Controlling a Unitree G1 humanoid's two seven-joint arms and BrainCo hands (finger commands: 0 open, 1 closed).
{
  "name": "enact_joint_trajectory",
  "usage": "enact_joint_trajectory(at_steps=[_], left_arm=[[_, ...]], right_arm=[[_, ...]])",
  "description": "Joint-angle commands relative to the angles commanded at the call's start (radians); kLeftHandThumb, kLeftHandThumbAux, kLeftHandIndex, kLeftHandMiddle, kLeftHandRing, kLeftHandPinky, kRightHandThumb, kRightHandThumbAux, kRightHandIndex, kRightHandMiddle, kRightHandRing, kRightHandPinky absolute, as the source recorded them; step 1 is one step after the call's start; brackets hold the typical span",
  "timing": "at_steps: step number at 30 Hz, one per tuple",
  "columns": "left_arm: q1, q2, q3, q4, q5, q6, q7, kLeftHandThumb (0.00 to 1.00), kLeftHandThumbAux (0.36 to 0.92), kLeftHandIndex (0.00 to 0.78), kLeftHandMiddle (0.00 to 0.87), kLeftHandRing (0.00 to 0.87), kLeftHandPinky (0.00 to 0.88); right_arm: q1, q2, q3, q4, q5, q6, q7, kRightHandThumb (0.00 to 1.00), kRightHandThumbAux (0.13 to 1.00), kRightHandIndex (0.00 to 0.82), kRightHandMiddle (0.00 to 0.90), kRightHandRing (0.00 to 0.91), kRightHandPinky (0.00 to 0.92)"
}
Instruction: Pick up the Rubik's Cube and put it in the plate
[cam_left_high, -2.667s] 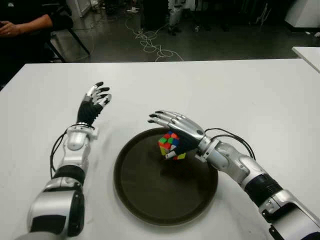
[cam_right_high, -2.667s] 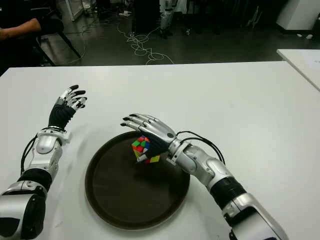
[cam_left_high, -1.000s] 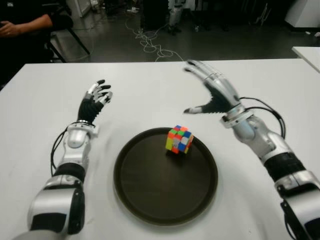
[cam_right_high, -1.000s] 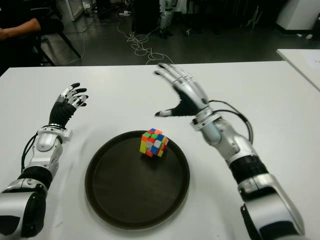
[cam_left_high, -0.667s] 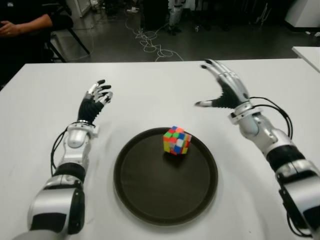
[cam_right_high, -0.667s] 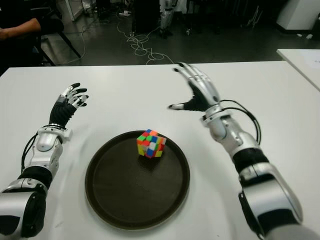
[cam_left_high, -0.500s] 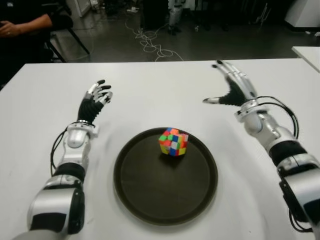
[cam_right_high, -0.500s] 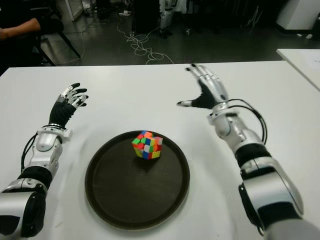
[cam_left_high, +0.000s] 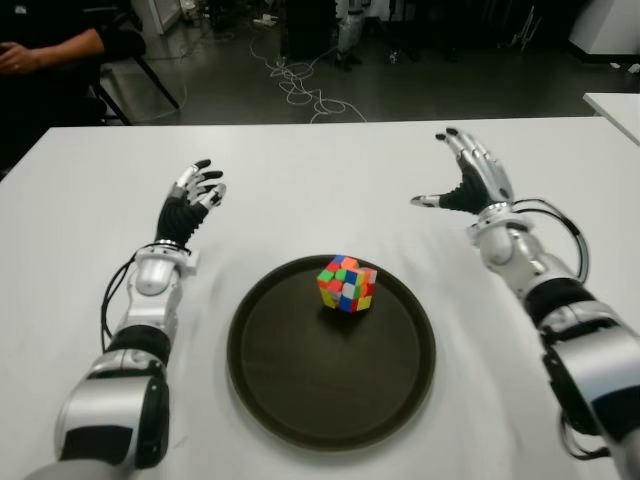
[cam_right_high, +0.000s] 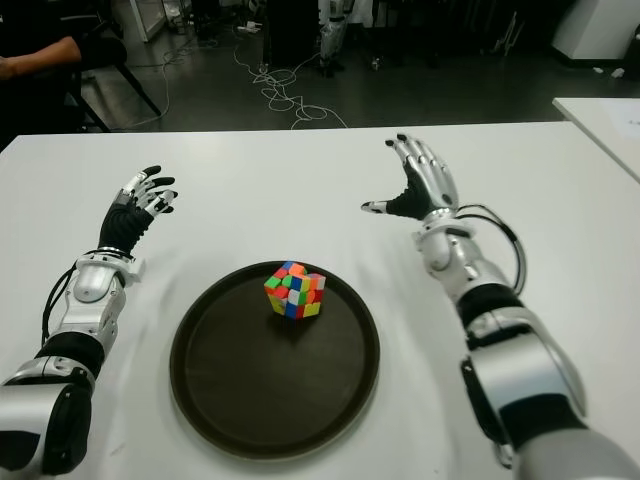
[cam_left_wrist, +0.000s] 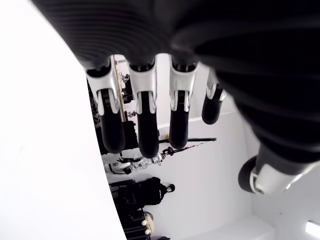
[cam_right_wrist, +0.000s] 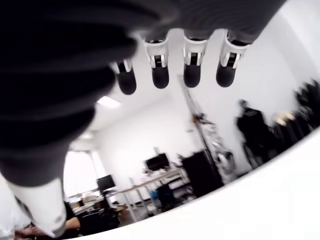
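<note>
Counter (cam_left_high: 320, 180) white. Round dark plate (cam_left_high: 262, 370) near front edge. Rubik's Cube (cam_left_high: 346, 283) now sits in plate, let go. Right hand (cam_left_high: 472, 180) pulled back toward right edge, fingers spread, empty. Left hand (cam_left_high: 188, 203) left of plate, fingers relaxed, empty. Job looks done.

The left robot hand (cam_left_high: 188, 205) shows at the robot's left with its forearm stretched forward, the black-tipped fingers (cam_left_wrist: 143, 125) extended side by side, slightly bent, and holding nothing. The right robot hand (cam_left_high: 470, 180) is raised on the robot's right with its palm turned inward; its fingers (cam_right_wrist: 192, 69) are spread, the thumb sticks out sideways, and it grips nothing. Cables loop beside both silver wrists.
</note>
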Motion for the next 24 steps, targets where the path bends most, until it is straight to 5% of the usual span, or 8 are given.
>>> enact_joint_trajectory(at_steps=[6, 13, 24], left_arm=[[-0.003, 0.002, -0.001, 0.003, 0.001, 0.005, -0.003, 0.054, 0.532, 0.133, 0.228, 0.248, 0.282], [-0.003, 0.005, -0.003, 0.002, 0.005, 0.007, -0.002, 0.046, 0.526, 0.131, 0.225, 0.242, 0.281], [0.001, 0.004, -0.002, -0.003, 0.003, 0.006, 0.0, 0.044, 0.549, 0.138, 0.233, 0.252, 0.297]], right_arm=[[-0.001, 0.041, -0.097, 0.025, 0.133, 0.018, 0.101, 0.0, 0.697, 0.153, 0.194, 0.212, 0.222], [-0.032, 0.094, -0.3, 0.025, 0.383, 0.114, 0.305, 0.0, 0.752, 0.193, 0.251, 0.285, 0.34], [-0.064, 0.174, -0.389, -0.001, 0.496, 0.206, 0.304, 0.0, 0.885, 0.214, 0.284, 0.317, 0.375]])
